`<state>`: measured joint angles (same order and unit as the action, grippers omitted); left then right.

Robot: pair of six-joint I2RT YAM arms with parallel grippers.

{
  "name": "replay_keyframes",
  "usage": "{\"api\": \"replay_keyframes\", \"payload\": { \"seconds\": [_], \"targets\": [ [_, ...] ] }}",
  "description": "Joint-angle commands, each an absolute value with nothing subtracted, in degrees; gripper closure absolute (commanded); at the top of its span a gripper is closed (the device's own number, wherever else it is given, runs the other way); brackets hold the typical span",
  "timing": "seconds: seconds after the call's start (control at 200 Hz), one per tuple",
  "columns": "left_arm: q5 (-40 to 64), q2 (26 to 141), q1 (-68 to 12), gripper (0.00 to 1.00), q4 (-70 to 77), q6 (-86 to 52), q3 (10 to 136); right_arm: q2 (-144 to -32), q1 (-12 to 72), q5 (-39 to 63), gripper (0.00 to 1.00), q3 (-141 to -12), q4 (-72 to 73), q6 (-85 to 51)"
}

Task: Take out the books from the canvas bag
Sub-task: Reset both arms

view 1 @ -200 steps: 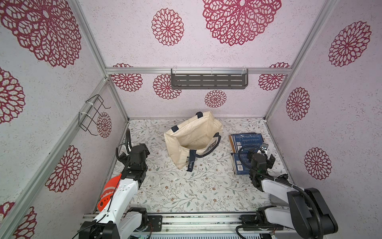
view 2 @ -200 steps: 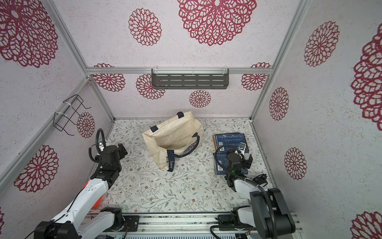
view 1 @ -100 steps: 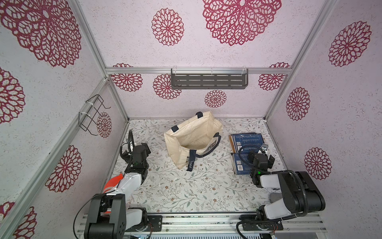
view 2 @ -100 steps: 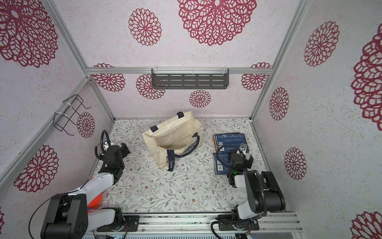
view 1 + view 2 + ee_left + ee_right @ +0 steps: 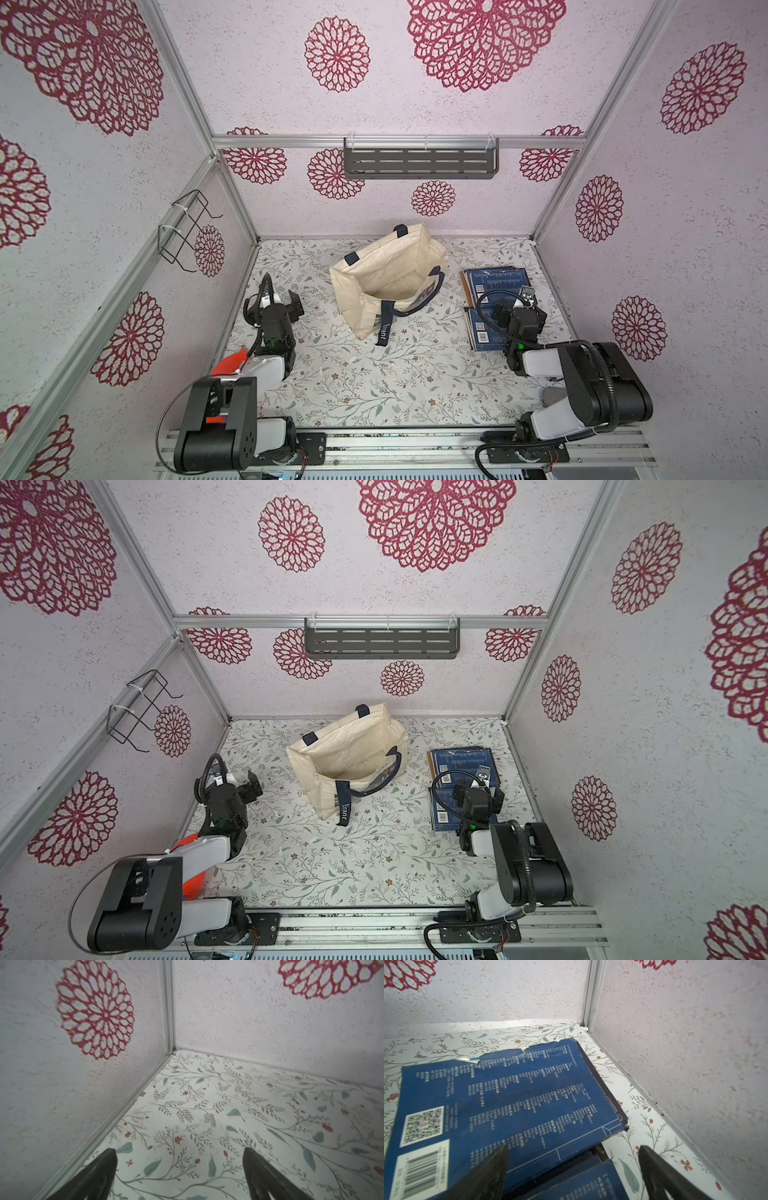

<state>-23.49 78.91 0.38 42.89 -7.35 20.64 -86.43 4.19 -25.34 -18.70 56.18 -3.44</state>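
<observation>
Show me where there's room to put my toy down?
Biggest bare patch: front of the table, between both arms, before the canvas bag. Also bare between the bag and the left tool. Crowded on the right, where the books lie under the right tool.

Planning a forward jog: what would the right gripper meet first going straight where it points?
Probably the top dark blue book lying just ahead of the open right gripper; past it, the wall corner. Depth is unclear.
</observation>
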Motion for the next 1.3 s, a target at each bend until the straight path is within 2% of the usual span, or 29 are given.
{"api": "replay_keyframes", "payload": {
  "seconds": [0.0, 0.045, 0.075, 0.185, 0.265, 0.34, 0.415, 1.291],
  "targets": [
    [-21.7, 83.7, 0.7, 0.02, 52.7, -4.2, 20.4, -86.0, 3.4, -21.0, 0.01, -17.5, 61.7, -2.3],
    [-21.2, 85.9, 0.5, 0.02, 53.4, -2.8, 21.5, -87.7, 2.6, -17.8, 0.01, -14.9, 66.8, -2.1],
    [-21.5, 87.1, 0.8, 0.02, 54.6, -2.9, 22.0, -89.1, 3.3, -19.5, 0.01, -13.2, 73.4, -1.3],
    [-22.9, 90.4, 2.3, 0.02, 56.2, -5.2, 22.7, -87.8, 3.6, -20.6, 0.01, -13.8, 70.0, -2.0],
    [-21.9, 89.1, 3.0, 0.02, 50.0, -6.8, 24.4, -88.0, 3.3, -20.7, 0.01, -14.3, 69.1, -2.2],
    [-22.6, 90.0, 3.1, 0.02, 53.0, -6.6, 23.9, -88.2, 3.3, -20.7, 0.01, -14.4, 69.4, -2.1],
    [-26.8, 89.2, 3.2, 0.02, 52.6, -8.4, 23.3, -88.4, 3.3, -20.7, 0.01, -14.2, 70.1, -2.1],
    [-25.7, 89.7, 3.4, 0.02, 52.6, -8.4, 23.7, -88.0, 3.3, -20.7, 0.01, -14.2, 69.6, -2.1]
  ]
}}
